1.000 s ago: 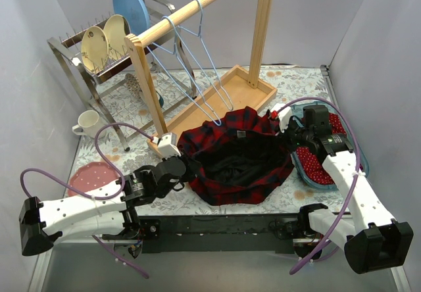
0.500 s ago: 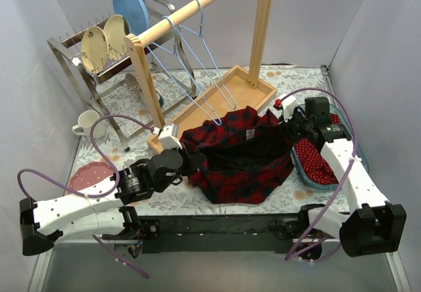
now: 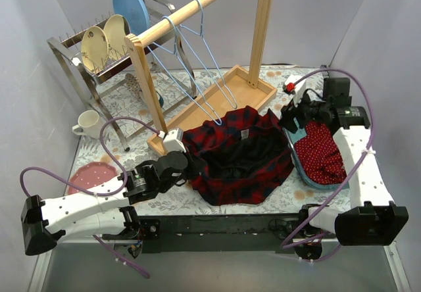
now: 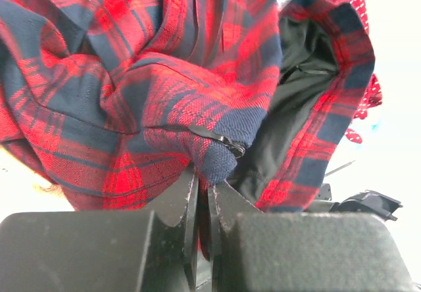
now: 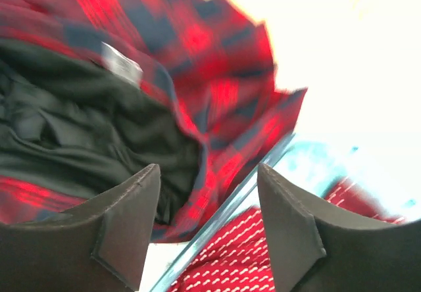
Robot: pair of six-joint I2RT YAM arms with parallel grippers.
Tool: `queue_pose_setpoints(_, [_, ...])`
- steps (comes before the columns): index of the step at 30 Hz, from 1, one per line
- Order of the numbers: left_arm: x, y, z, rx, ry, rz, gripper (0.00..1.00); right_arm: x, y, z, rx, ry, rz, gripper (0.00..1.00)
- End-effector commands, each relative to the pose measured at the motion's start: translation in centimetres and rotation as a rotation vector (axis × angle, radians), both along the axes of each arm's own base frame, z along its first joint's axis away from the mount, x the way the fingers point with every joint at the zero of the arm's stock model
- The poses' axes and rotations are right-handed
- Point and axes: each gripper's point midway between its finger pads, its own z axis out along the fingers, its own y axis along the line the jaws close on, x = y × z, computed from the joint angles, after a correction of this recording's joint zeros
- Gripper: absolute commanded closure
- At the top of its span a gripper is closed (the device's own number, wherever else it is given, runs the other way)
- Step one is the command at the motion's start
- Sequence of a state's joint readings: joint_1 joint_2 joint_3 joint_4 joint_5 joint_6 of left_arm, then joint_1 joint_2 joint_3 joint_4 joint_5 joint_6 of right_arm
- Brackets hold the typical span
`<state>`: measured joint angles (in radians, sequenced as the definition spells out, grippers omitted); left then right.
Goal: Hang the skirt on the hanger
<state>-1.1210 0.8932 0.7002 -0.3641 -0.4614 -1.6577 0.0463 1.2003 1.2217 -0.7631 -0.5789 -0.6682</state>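
Skirt (image 3: 240,157), pinched at one rim edge by the fully closed left tool (image 4: 204,192) while the right tool (image 5: 207,196) stands open and empty beside its opposite edge, lies bunched on the tabletop (image 3: 273,75) below the hanger (image 3: 197,85), so the right tool should move up to the hanger while the left keeps hold.

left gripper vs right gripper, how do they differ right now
The left gripper is shut, pinching the skirt at its edge; the right gripper is open, holding nothing. The left gripper sits at the skirt's left side, the right gripper at its right side. Both are close to the skirt.
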Motion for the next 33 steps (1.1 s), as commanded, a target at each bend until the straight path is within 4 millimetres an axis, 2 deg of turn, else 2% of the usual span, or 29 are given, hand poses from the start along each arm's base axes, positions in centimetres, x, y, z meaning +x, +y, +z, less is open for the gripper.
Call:
queue_pose_setpoints(1, [0.5,-1.5,1.1,-0.036,-0.014,-0.029,1.0,-2.0,2.7,9.1,0.127,-0.167,0.161,0.3])
queue_pose_setpoints(2, [0.5,-1.6,1.2,-0.039,-0.015,-0.034,1.0,-1.6,2.9,11.3,0.146,-0.207,0.158,0.3])
queue_pose_setpoints(3, [0.6,-1.7,1.3,-0.042,-0.017,-0.037,1.0,-1.9,3.5,12.3,0.197,-0.192,0.159,0.3])
queue_pose_setpoints(5, [0.6,-2.2,1.5,-0.052,-0.02,-0.054,1.0,-1.2,4.5,14.7,0.261,-0.236,0.177,0.3])
queue_pose_setpoints(7, [0.7,-2.3,1.4,-0.051,-0.02,-0.056,1.0,-1.3,6.6,17.2,0.34,-0.246,0.208,0.28])
queue_pose_setpoints(8, [0.6,-2.3,1.6,-0.054,-0.022,-0.059,1.0,-0.8,7.5,17.4,0.355,-0.227,0.214,0.28])
queue_pose_setpoints(9, [0.7,-2.3,1.6,-0.053,-0.022,-0.06,1.0,-1.2,9.2,19.3,0.363,-0.26,0.24,0.28])
queue_pose_setpoints(10, [0.6,-2.3,1.6,-0.055,-0.025,-0.062,1.0,-1.3,10.1,20.1,0.382,-0.248,0.238,0.28])
queue_pose_setpoints(11, [0.6,-2.3,1.6,-0.056,-0.025,-0.064,1.0,-0.6,11.0,20.9,0.395,-0.256,0.239,0.27])
queue_pose_setpoints(12, [0.6,-2.2,1.6,-0.057,-0.026,-0.064,1.0,-1.0,12.2,22.9,0.41,-0.294,0.24,0.25])
queue_pose_setpoints(13, [0.5,-2.2,1.7,-0.061,-0.027,-0.063,1.0,-1.0,12.8,23.9,0.438,-0.288,0.233,0.23])
queue_pose_setpoints(14, [0.5,-2.1,1.6,-0.062,-0.026,-0.061,1.0,-0.4,13.8,24.1,0.451,-0.28,0.242,0.22])
queue_pose_setpoints(15, [0.5,-2.0,1.6,-0.058,-0.028,-0.061,1.0,-0.6,14.8,24.7,0.465,-0.28,0.251,0.23])
queue_pose_setpoints(16, [0.5,-2.0,1.6,-0.059,-0.029,-0.06,1.0,-0.7,15.2,26.5,0.488,-0.31,0.251,0.23])
queue_pose_setpoints(17, [0.5,-2.0,1.6,-0.06,-0.027,-0.059,1.0,0.4,16.2,26.1,0.499,-0.275,0.236,0.24])
queue_pose_setpoints(18, [0.5,-1.9,1.5,-0.058,-0.024,-0.058,1.0,0.9,17.0,26.5,0.499,-0.284,0.211,0.25])
queue_pose_setpoints(19, [0.4,-1.9,1.3,-0.054,-0.022,-0.059,1.0,0.9,17.4,28.0,0.511,-0.32,0.215,0.25])
queue_pose_setpoints(20, [0.4,-1.9,1.4,-0.059,-0.022,-0.06,1.0,2.1,18.3,27.5,0.503,-0.307,0.205,0.25])
queue_pose_setpoints(24, [0.3,-1.8,1.3,-0.063,-0.015,-0.056,1.0,3.1,22.0,27.4,0.454,-0.354,0.147,0.27])
queue_pose_setpoints(26, [0.3,-1.7,1.3,-0.062,-0.016,-0.055,1.0,3.7,23.0,27.2,0.44,-0.368,0.126,0.27])
queue_pose_setpoints(28, [0.3,-1.6,1.1,-0.06,-0.014,-0.055,1.0,4.5,24.0,26.7,0.414,-0.391,0.083,0.27])
queue_pose_setpoints(33, [0.2,-1.5,1.0,-0.057,-0.014,-0.056,1.0,7.2,24.2,26.6,0.372,-0.459,-0.025,0.28])
